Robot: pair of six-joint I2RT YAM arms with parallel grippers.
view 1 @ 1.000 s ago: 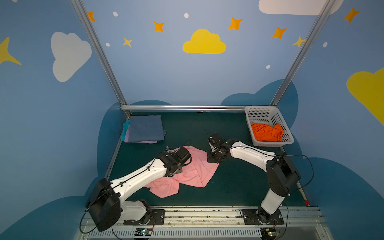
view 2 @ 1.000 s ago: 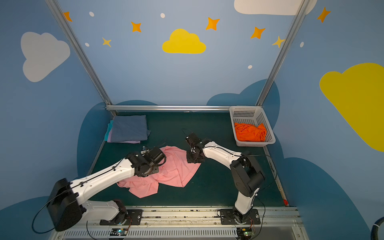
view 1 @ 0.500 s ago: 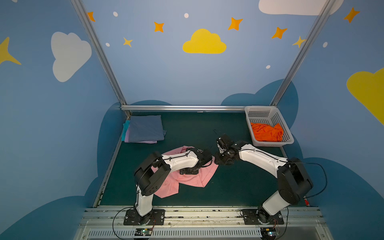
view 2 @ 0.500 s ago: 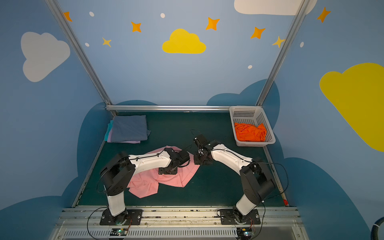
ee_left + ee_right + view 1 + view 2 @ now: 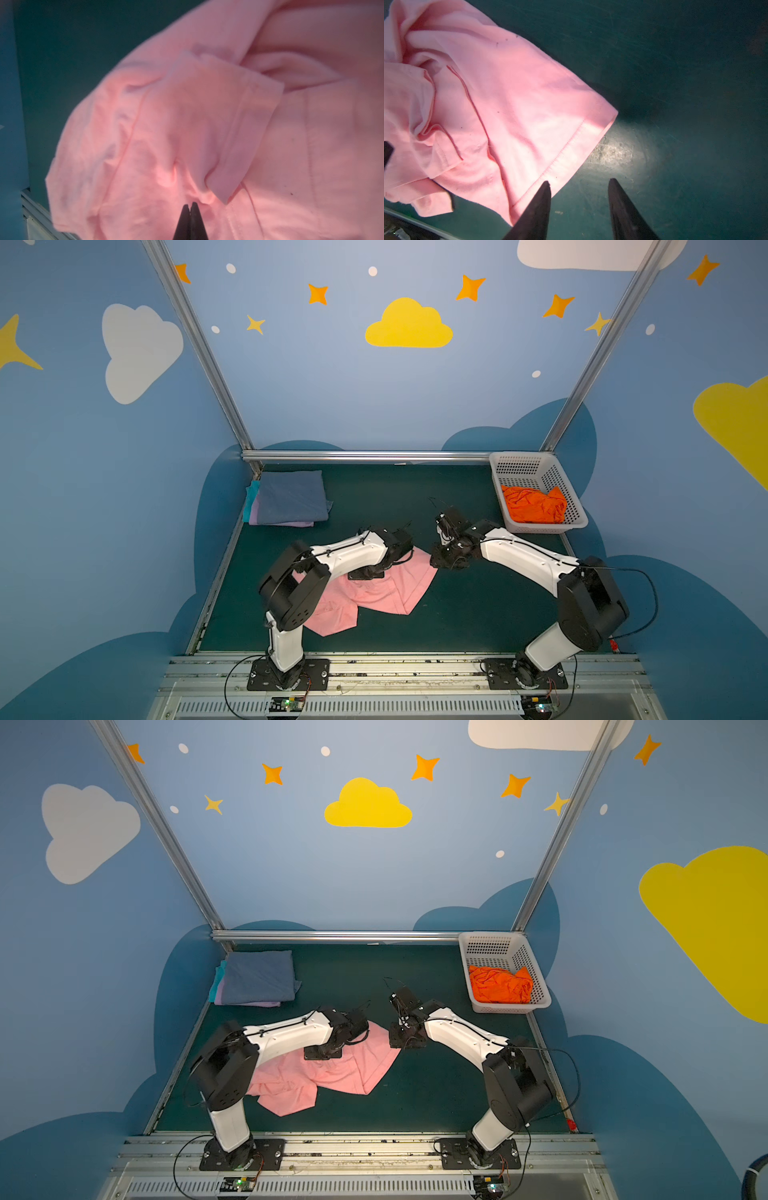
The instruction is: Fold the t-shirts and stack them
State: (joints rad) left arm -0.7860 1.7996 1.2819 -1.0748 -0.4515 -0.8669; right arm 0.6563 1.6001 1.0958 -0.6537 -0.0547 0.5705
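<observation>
Pink t-shirt [image 5: 386,593]: where does it lie against the jaws?
— Crumpled on the green desk [image 5: 457,614]. It lies under the left jaws and runs out as far as the right jaws, whose tips stand at its hemmed corner.

What are the left jaws doing?
— They are closed. In the left wrist view the tips meet over the pink fabric with nothing between them, and creases gather toward them.

And the right jaws?
— Parted, with nothing between them. In the right wrist view one fingertip [image 5: 537,207] is over the stitched hem and its partner is over bare desk just beside the cloth. Whether they touch down I cannot tell.

Any containers?
— One, a white perforated basket [image 5: 519,468]. It sits beyond the right jaws and off to their right, well apart from them. An orange t-shirt [image 5: 534,506] lies bunched inside it.

Anything folded?
— A stack beyond the left jaws and off to their left, well apart. The slate-blue t-shirt [image 5: 291,495] is on top, and the lavender t-shirt [image 5: 282,524] shows as an edge beneath. The teal t-shirt [image 5: 249,504] peeks out at the side.
</observation>
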